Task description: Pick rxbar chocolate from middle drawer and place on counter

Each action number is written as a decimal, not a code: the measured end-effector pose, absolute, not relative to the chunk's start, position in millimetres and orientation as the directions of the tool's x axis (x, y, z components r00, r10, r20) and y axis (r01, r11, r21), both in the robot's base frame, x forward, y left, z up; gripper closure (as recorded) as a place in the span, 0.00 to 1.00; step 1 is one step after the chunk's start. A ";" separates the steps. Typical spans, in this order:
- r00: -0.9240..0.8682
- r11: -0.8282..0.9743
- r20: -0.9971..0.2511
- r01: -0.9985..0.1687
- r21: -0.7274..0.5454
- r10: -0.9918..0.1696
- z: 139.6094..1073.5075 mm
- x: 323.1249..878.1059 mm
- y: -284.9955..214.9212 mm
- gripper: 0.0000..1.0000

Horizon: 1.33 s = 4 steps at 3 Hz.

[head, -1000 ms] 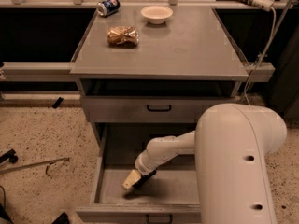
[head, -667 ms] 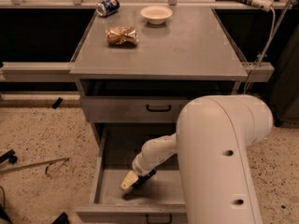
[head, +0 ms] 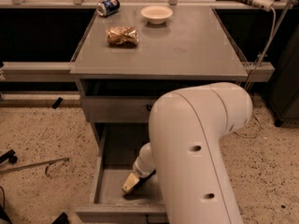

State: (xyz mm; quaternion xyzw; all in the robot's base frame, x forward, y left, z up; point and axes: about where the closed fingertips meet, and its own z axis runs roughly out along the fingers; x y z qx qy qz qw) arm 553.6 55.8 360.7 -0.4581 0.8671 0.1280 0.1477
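The middle drawer (head: pixel 106 190) is pulled open below the counter (head: pixel 182 50), its grey tray facing up. My gripper (head: pixel 131 183) is down inside the drawer, near the tray's front left part, its pale fingertips just above the floor. The big white arm covers the right half of the drawer. A dark shape lies under the gripper; I cannot tell whether it is the rxbar chocolate or shadow. No rxbar shows plainly.
On the counter lie a crinkled golden-brown packet (head: pixel 122 35), a blue can (head: pixel 108 6) on its side and a white bowl (head: pixel 156 14). A shut drawer front (head: pixel 117 110) sits above the open one. A cable (head: pixel 266 45) hangs at the right. Speckled floor lies around.
The arm's white bulk has swung further left across the view, covering more of the drawer. The gripper has shifted slightly left and stays low in the drawer.
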 end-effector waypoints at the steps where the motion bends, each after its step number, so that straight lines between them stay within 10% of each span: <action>1: -0.566 0.571 -0.380 -0.813 0.112 -0.732 351.3 552.7 50.8 0.00; 3: -0.630 0.626 -0.417 -0.762 0.166 -0.655 341.1 552.2 36.6 0.00; 4: -0.630 0.626 -0.417 -0.762 0.166 -0.656 341.1 552.2 36.6 0.19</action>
